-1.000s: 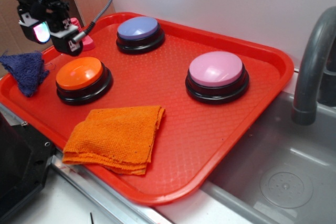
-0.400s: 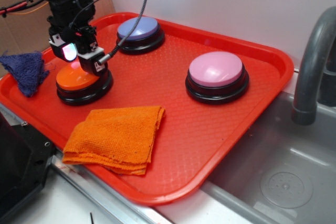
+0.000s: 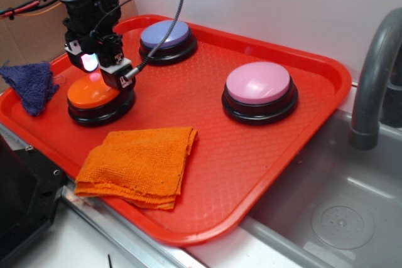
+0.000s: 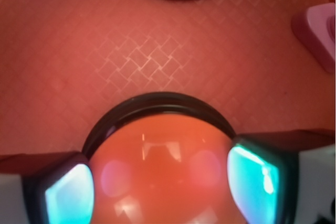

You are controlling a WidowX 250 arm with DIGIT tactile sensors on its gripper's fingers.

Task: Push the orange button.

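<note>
Pincer [image 4: 163, 182] spread wide right over the orange button [image 3: 94, 92], so next it just needs pressing straight down.

**Bystanders on and around the tray**

A red tray [image 3: 301, 149] with a diamond-textured floor fills the middle of the frame. On it, a blue-purple button [image 3: 166, 36] sits at upper centre and a pink button [image 3: 259, 85] at centre right. A folded orange cloth [image 3: 139, 164] lies at lower left, overhanging the tray's edge. A dark blue cloth [image 3: 30, 85] rests at far left. A grey faucet [image 3: 374, 80] and sink basin [image 3: 339, 218] occupy the right.
</note>
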